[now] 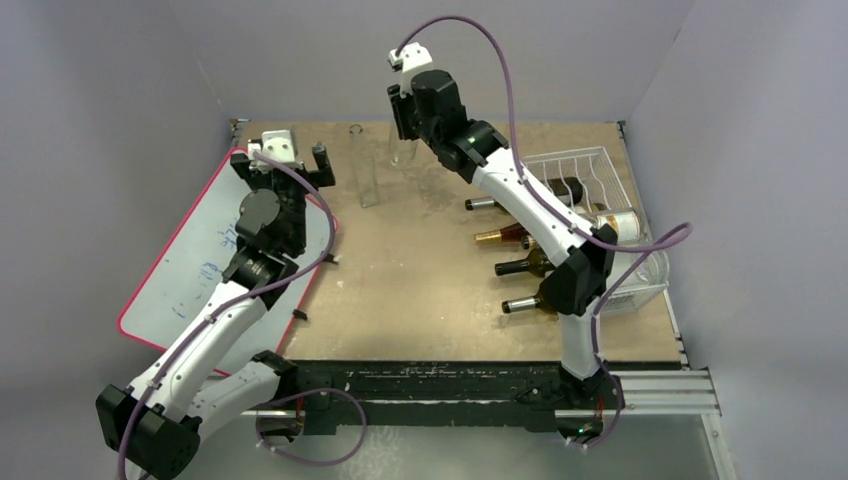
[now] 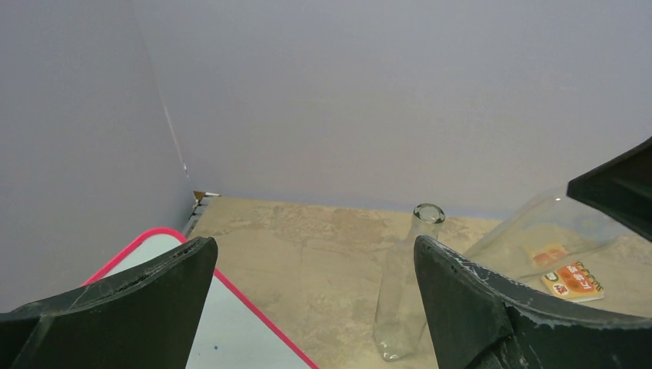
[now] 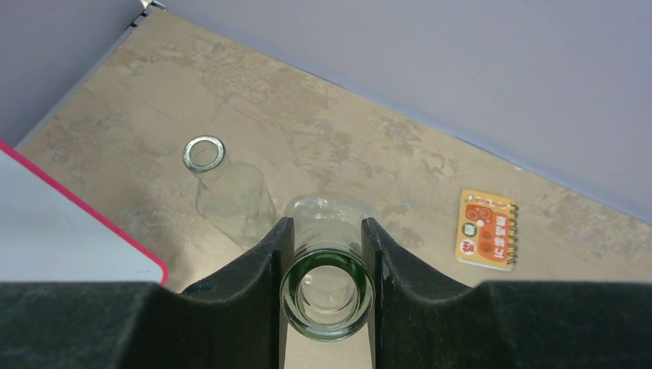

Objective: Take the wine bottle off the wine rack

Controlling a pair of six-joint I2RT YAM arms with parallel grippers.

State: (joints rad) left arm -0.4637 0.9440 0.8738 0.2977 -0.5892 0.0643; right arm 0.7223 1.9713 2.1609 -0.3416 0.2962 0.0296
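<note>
The white wire wine rack [image 1: 612,165] stands at the right of the table with several dark wine bottles [image 1: 522,266] lying in it, necks pointing left. My right gripper [image 1: 404,112] is at the back middle, shut on the neck of a clear glass wine bottle [image 1: 402,152] that hangs tilted in the air, away from the rack. In the right wrist view the bottle's mouth [image 3: 327,289] sits between my fingers [image 3: 261,254]. My left gripper [image 1: 285,165] is open and empty over the whiteboard's far corner; its wrist view shows the jaws wide apart [image 2: 315,254].
A second, slimmer clear bottle [image 1: 364,168] stands upright left of the held one; it also shows in the wrist views [image 2: 404,288] [image 3: 224,192]. A red-edged whiteboard [image 1: 195,265] lies at the left. A small orange notebook [image 3: 486,229] lies near the back wall.
</note>
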